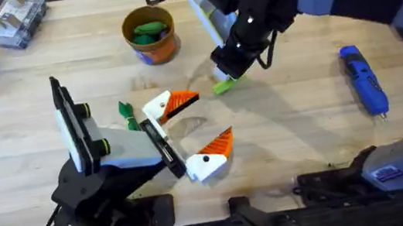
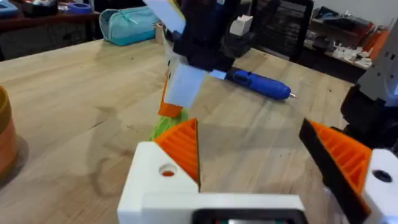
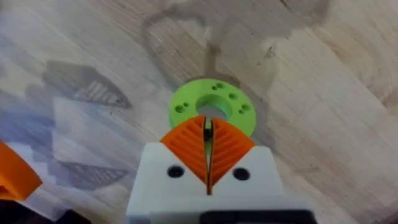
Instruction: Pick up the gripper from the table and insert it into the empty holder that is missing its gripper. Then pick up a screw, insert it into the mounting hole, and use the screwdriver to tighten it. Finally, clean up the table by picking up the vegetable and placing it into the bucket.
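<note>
Green slice (image 3: 211, 107) pinched in right gripper (image 3: 208, 146), jaws together on it, low over table (image 1: 307, 146) | step: veg cleanup | left gripper (image 2: 267, 162) apart, empty | next: carry to bucket (image 1: 151, 35), well apart, release over rim

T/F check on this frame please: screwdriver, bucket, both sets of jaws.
1. The screwdriver lies on the table, with neither gripper touching it. True.
2. The bucket is empty. False: green pieces sit inside it.
3. The left gripper has its jaws shut. False: they stand wide open, with the orange tips far apart.
4. The right gripper has its jaws closed at the near rim of a green ring on the table. True.
</note>
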